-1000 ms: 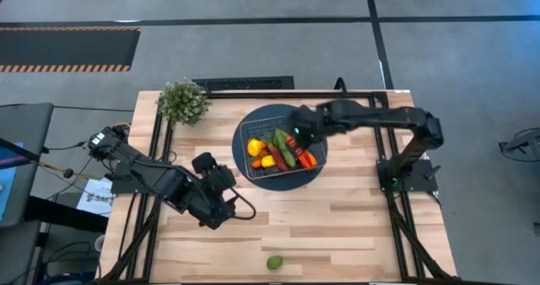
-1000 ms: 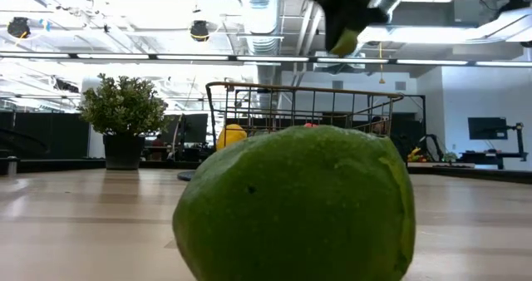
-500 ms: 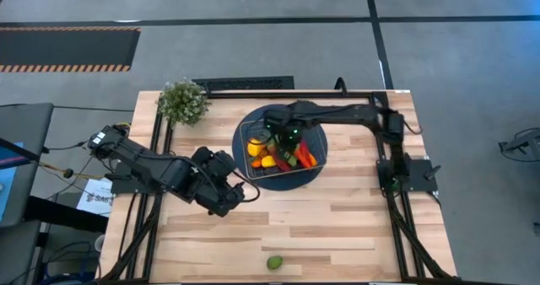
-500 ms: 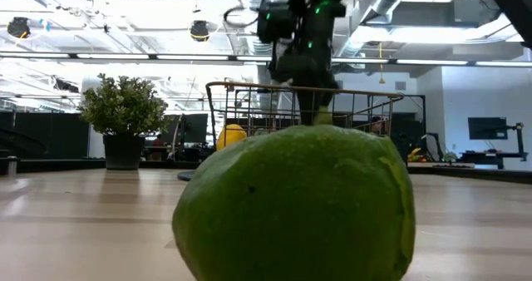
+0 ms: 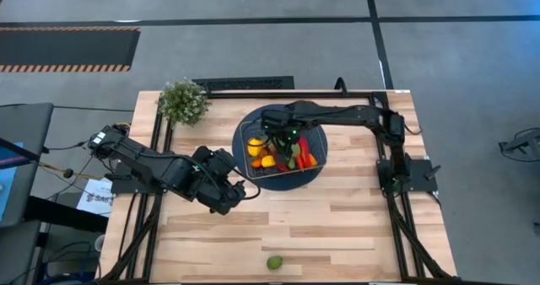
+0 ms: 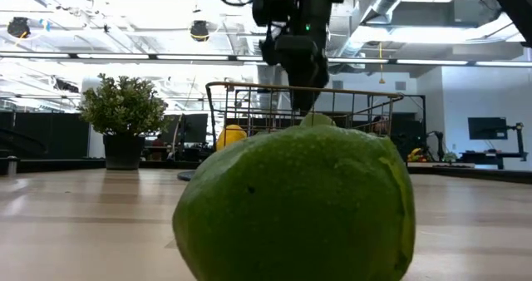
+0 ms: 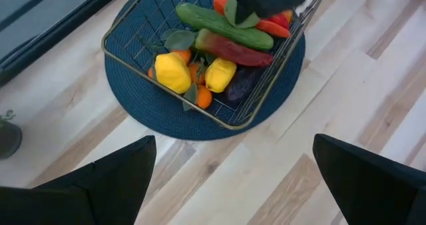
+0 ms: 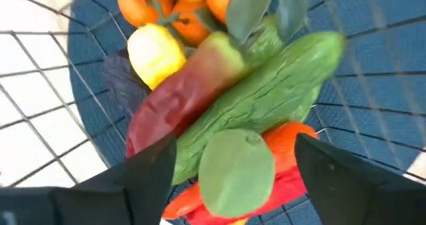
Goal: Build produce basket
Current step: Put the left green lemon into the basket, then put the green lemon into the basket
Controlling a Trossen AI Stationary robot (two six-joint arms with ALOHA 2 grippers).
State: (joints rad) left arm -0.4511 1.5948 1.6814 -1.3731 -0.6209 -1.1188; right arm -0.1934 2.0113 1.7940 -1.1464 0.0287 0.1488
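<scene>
The wire basket (image 7: 229, 126) stands on a dark blue round mat (image 5: 319, 163) at the table's far middle. It holds produce: lemons, tangerines, a red pepper and a cucumber (image 8: 279, 85). My right gripper (image 5: 284, 137) hangs open over the basket and points down. A lime (image 8: 236, 175) lies on the cucumber and peppers between its fingers, with a gap on each side. The low view shows this lime (image 6: 317, 120) just under the fingertips. My left gripper (image 5: 240, 192) hovers open above the table, near and left of the basket. A second lime (image 5: 274, 262) rests on the table by the near edge.
A bushy potted plant (image 5: 183, 101) stands at the table's far left corner. The lime (image 6: 295, 202) on the table fills the lower middle of the low view. Bare wood lies between the basket and the near edge, and to the right of the mat.
My right gripper has come down over the basket, shifting toward the table's left with the lime. It has then opened and let go, and the lime now lies on the produce. My left gripper has moved a little toward the basket and rolled.
</scene>
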